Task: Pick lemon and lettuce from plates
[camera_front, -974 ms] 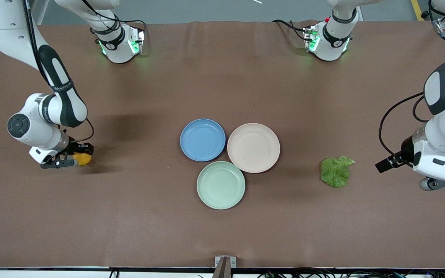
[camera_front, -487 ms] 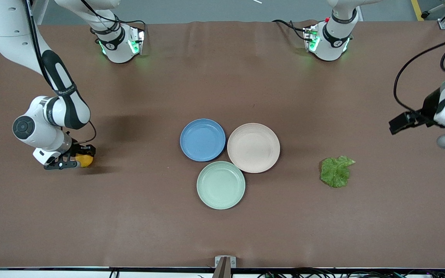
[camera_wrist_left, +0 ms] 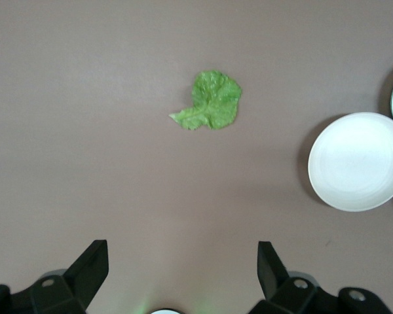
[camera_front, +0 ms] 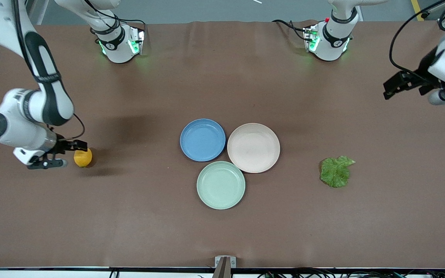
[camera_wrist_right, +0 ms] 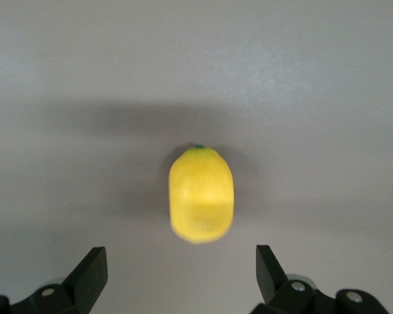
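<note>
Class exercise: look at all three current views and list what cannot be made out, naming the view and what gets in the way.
1. Left arm: the front view's edge cuts off much of it.
2. Underside of the small oval yellow lemon: hidden by its own body, so its contact with the brown table cannot be seen.
3. Round pale beige-pink plate: the left wrist view's edge clips its rim.
4. Right gripper: the right wrist view shows only its fingertips.

Brown-covered table [camera_front: 222, 77], grey floor [camera_front: 207, 9]
</note>
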`<action>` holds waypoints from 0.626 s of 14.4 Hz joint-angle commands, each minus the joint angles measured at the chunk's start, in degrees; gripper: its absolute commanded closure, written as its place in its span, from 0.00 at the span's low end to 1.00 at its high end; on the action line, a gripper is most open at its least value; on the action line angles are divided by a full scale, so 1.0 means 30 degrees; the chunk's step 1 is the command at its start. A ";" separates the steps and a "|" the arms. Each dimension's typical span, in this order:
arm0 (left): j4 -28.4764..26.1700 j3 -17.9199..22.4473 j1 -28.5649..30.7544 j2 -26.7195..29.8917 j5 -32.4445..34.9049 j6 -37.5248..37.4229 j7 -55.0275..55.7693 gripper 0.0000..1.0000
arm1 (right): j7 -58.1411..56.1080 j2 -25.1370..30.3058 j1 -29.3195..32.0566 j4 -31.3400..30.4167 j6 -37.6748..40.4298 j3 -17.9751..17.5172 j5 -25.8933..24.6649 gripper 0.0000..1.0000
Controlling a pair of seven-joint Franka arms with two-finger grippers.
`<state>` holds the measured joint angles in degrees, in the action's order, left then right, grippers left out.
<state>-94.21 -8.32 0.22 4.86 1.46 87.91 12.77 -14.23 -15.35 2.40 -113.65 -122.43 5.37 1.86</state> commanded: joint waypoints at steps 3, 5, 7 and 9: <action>-0.3106 0.0546 -0.0103 0.2481 -0.0399 0.1137 -0.1908 0.00 | 0.0494 0.3853 0.0401 0.1870 0.5701 -0.0178 -0.0208 0.00; -0.2963 0.0724 -0.0014 0.2454 -0.0370 0.1137 -0.2057 0.00 | 0.0610 0.4559 0.0401 0.3158 0.7667 -0.0149 -0.0266 0.00; -0.2670 0.0753 -0.0014 0.2279 -0.0370 0.1137 -0.2758 0.00 | 0.1106 0.4679 0.0401 0.4942 0.9396 -0.0177 -0.0354 0.00; -0.1968 0.0753 -0.0043 0.1783 -0.0399 0.0962 -0.2468 0.00 | 0.1723 0.4620 0.0372 0.6644 1.0689 -0.0207 -0.0413 0.00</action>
<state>-101.68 -6.09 0.05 10.89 1.42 90.84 6.19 -11.33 -0.93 2.64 -98.32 -93.63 5.70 1.77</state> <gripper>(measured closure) 0.000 0.000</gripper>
